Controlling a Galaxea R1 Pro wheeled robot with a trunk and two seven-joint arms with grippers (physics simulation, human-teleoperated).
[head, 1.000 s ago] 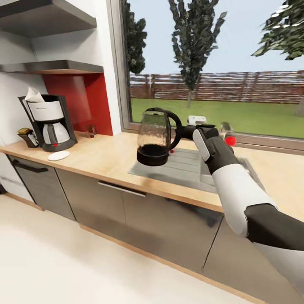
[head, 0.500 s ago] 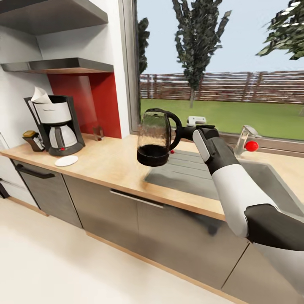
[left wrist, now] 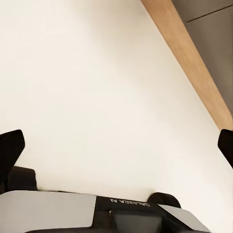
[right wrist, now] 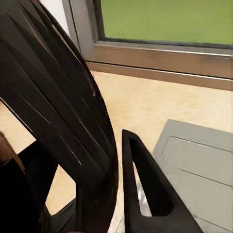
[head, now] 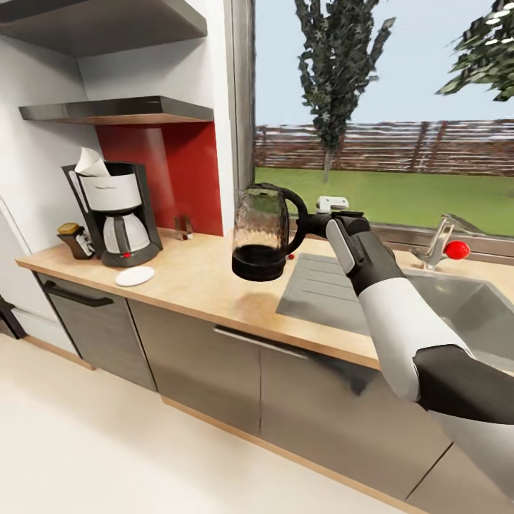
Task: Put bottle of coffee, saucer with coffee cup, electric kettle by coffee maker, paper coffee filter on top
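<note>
The glass electric kettle (head: 260,233) with its black base hangs in the air above the wooden countertop (head: 200,280), left of the sink. My right gripper (head: 316,223) is shut on the kettle's black handle (right wrist: 63,111), with one finger (right wrist: 145,189) beside it. At the counter's far left stands the coffee maker (head: 118,214) with a white paper filter (head: 89,163) on top. The coffee bottle (head: 73,240) is at its left and the white saucer (head: 135,275) lies in front of it. My left gripper (left wrist: 116,145) is open over pale floor.
A steel sink (head: 400,300) with a faucet (head: 441,246) and red knob (head: 457,250) lies at the right under the window. A small dark object (head: 184,227) stands against the red backsplash. Grey shelves (head: 121,111) hang above the coffee maker. Cabinet fronts run below the counter.
The whole view has shifted: counter, coffee maker and sink slid right in the picture as the camera moved. The kettle and right arm keep the same place in the view, carried along.
</note>
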